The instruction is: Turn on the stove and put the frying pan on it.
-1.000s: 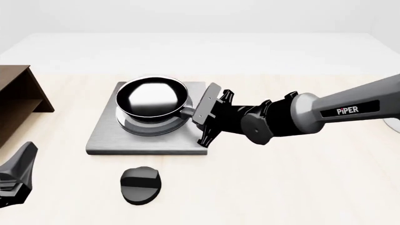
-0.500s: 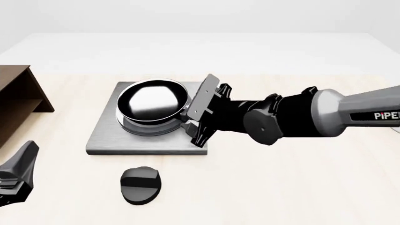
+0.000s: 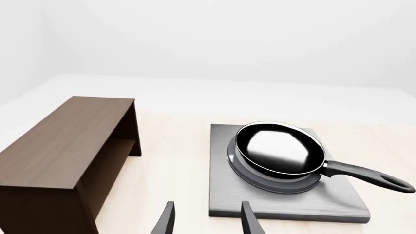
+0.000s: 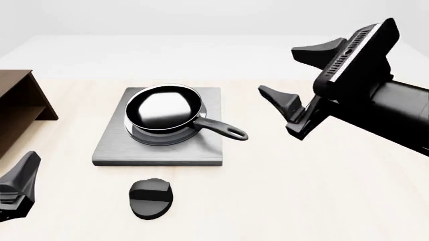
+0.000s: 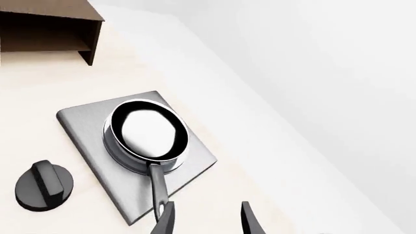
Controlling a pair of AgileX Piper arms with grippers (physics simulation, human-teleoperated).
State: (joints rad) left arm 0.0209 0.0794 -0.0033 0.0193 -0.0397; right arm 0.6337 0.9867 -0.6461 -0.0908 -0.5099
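Note:
The frying pan [image 4: 163, 108] rests on the burner rings of the grey stove slab [image 4: 114, 146], its long handle [image 4: 224, 129] pointing right and toward me. The black oval knob [image 4: 150, 198] lies on the table just in front of the slab. My right gripper [image 4: 293, 75] hangs open, raised above the table to the right of the pan's handle and holding nothing. From its wrist camera I see the pan [image 5: 148, 129], slab [image 5: 85, 126] and knob [image 5: 43, 185] below. My left gripper [image 3: 206, 222] is open near the front left edge, facing the pan [image 3: 279, 148].
A brown wooden shelf [image 4: 20, 100] stands at the left side of the table, also seen from the left wrist [image 3: 65, 146] and the right wrist [image 5: 46, 29]. Pale tabletop surrounds the slab on its right and front.
My right gripper has let go of the pan's handle, opened, and lifted up and back to the right. The pan stays on the burner. The left arm has not moved.

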